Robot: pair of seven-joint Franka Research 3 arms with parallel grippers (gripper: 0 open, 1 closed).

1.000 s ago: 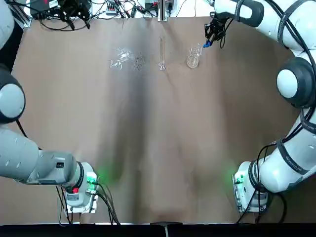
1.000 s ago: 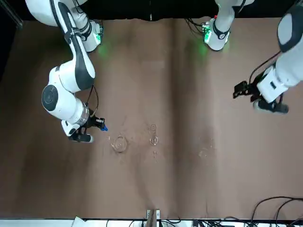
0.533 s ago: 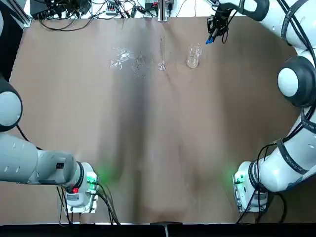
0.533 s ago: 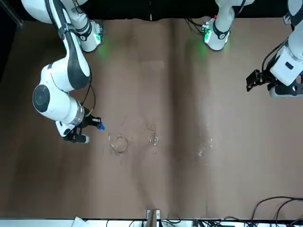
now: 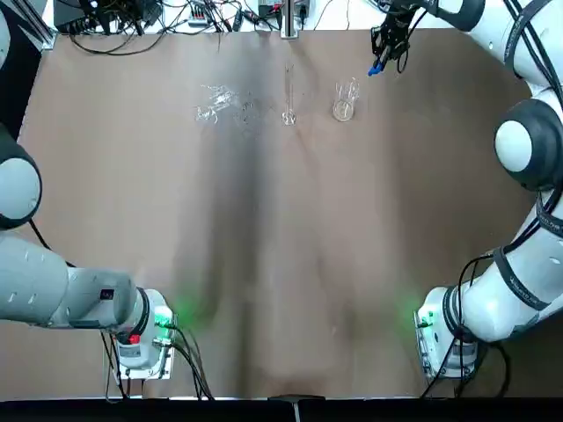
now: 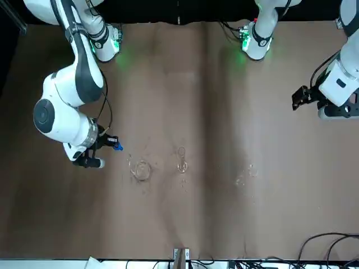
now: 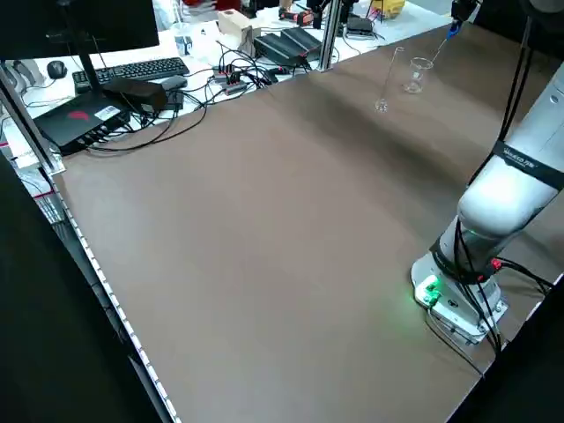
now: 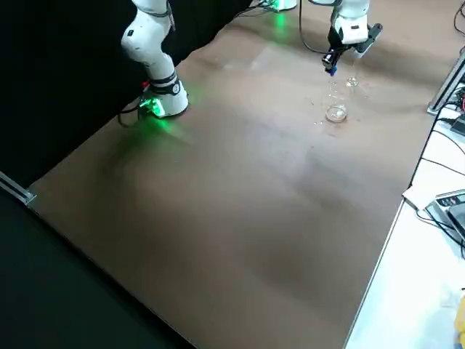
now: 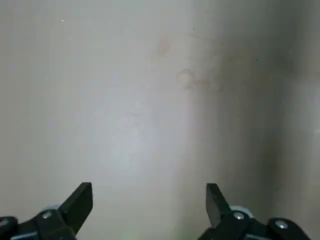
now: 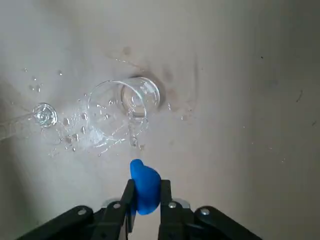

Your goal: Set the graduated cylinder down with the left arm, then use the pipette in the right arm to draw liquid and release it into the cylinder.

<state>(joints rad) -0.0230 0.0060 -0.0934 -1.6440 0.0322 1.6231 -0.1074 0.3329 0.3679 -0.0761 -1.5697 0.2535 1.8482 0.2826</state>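
In the top view, the left arm (image 5: 35, 281) starts from its base at the lower left and goes out past the left edge, where it bends at a big round joint. Its base carries a small label (image 5: 129, 351), but the writing is too small to read. The left gripper (image 6: 294, 100) hangs over the table on its own side, as the front view shows. Its two fingers are wide apart, and it has nothing between them.

Next, some small clear bits (image 5: 216, 103) are scattered on the table; I cannot tell exactly what they are. To the right of them, the graduated cylinder (image 5: 288, 98) stands upright on its round foot, near the table's far edge, and no gripper touches it. Then comes the clear beaker (image 5: 343, 108), which is short and wide and stands apart from the cylinder.

The right gripper (image 5: 376, 67) is just beside the beaker in this view, higher than the glass. Its fingers are closed around the blue bulb of the pipette (image 10: 146, 190), so the gap is only as wide as the bulb. The thin tube slants down toward the beaker's mouth; whether the tip is inside, I cannot tell.

The right arm (image 5: 493, 303) rises from the lower right, bends near the right edge and reaches back toward the far side. Its dark bands (image 5: 550, 223) have small white letters, which I cannot read.
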